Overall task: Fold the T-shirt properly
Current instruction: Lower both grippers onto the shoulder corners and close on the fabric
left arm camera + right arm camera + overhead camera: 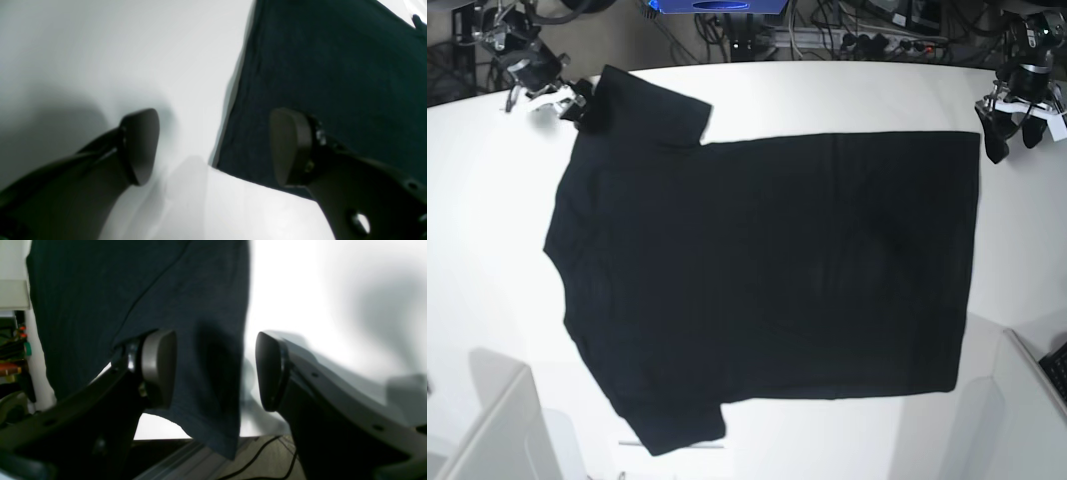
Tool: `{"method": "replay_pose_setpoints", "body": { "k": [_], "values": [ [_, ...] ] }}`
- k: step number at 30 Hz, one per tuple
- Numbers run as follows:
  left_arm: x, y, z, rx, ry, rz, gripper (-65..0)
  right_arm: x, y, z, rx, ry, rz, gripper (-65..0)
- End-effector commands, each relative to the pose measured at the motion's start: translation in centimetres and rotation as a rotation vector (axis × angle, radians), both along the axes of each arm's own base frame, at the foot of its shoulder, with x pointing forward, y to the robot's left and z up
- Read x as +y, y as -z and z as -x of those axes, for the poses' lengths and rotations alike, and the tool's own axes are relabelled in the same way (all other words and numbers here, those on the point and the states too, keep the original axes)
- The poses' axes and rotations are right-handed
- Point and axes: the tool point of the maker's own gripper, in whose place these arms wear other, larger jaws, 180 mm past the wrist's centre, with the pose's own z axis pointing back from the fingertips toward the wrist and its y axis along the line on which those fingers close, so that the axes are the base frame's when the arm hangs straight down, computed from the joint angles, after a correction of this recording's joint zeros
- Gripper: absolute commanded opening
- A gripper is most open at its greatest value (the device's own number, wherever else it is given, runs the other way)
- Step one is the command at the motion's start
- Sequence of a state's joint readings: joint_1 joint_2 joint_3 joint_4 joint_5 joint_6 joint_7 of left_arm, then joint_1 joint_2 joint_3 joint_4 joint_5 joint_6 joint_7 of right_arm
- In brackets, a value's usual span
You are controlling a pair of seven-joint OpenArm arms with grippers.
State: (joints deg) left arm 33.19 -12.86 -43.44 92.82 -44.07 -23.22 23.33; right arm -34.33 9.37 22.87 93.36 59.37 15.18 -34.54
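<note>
On the white counter (487,250) the T-shirt (767,280) lies spread flat, unfolded. Both arms' jaws stand open, holding nothing. Next, I judge, each must grip an edge.
</note>
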Motion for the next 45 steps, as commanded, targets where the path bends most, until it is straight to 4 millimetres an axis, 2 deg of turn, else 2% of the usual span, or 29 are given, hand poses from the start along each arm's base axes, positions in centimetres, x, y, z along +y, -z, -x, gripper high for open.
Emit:
{"method": "replay_pose_setpoints", "body": {
  "k": [1, 4, 9, 20, 21, 23, 27, 29, 35, 37, 45],
  "values": [
    [0.6, -0.8, 0.0, -0.023, 0.001, -0.015, -15.5, 0.1, 0.9, 1.4, 0.065, -0.038, 0.023, -29.6],
    [0.7, -0.5, 0.1, -0.016, -0.006, -0.010, -15.5, 1.2, 1.2, 1.8, 0.075, -0.059, 0.015, -29.6],
    [0.9, -0.2, -0.1, -0.020, -0.017, -0.001, -15.5, 1.8, 1.4, 2.1, 0.087, -0.068, 0.003, -29.6],
    [0.7, 0.2, -0.4, -0.022, -0.018, 0.013, -15.5, 1.8, 1.3, 1.3, 0.077, -0.074, 0.001, -30.5],
    [0.7, 0.4, -0.4, -0.021, -0.022, 0.018, -15.5, 1.7, 1.6, 1.4, 0.085, -0.072, -0.001, -32.7],
    [0.7, 0.3, -0.8, -0.036, -0.028, 0.031, -15.5, 1.6, 2.0, 1.3, 0.094, -0.066, -0.005, -41.4],
    [1.3, 1.3, -0.2, -0.066, -0.096, 0.140, -15.5, 1.4, 3.1, 1.6, 0.123, -0.054, -0.017, -65.0],
    [1.5, 2.1, 0.3, -0.060, -0.125, 0.181, -15.5, 1.3, 3.3, 1.8, 0.131, -0.051, -0.020, -65.0],
    [0.2, 4.0, -0.1, 0.036, -0.085, 0.254, -15.6, 1.8, 3.3, 1.5, 0.151, -0.086, -0.036, -65.0],
    [-0.3, 3.9, -0.7, 0.026, -0.074, 0.260, -15.6, 1.8, 3.3, 1.4, 0.153, -0.089, -0.038, -65.0],
    [-4.9, 5.9, -2.1, 0.078, 0.044, 0.320, -15.6, 1.7, 3.2, 1.4, 0.151, -0.084, -0.035, -65.0]
  ]
}}
